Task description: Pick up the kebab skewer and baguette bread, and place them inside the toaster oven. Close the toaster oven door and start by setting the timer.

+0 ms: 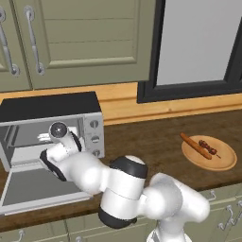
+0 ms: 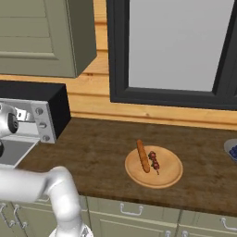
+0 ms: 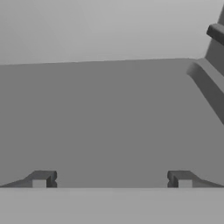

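Observation:
The toaster oven (image 1: 52, 108) stands at the counter's left with its door (image 1: 38, 189) folded down flat. My arm reaches into its mouth. In the hand view my gripper (image 3: 112, 179) is open and holds nothing, facing the bare grey inside of the toaster oven (image 3: 109, 118). The baguette bread (image 1: 194, 145) and the kebab skewer (image 1: 209, 148) lie side by side on a wooden plate (image 1: 222, 165) far to the right. From the right base view, the baguette bread (image 2: 143, 156) lies left of the kebab skewer (image 2: 153, 162) on the plate (image 2: 171, 178).
Three knobs (image 1: 96, 139) run down the oven's right side. A rack rail (image 3: 210, 83) juts from the oven's inner wall. Cabinets (image 1: 80, 38) hang above the oven and a dark-framed window (image 2: 176, 46) sits behind the counter. A grey bowl (image 2: 231, 150) holding something blue is at the far right.

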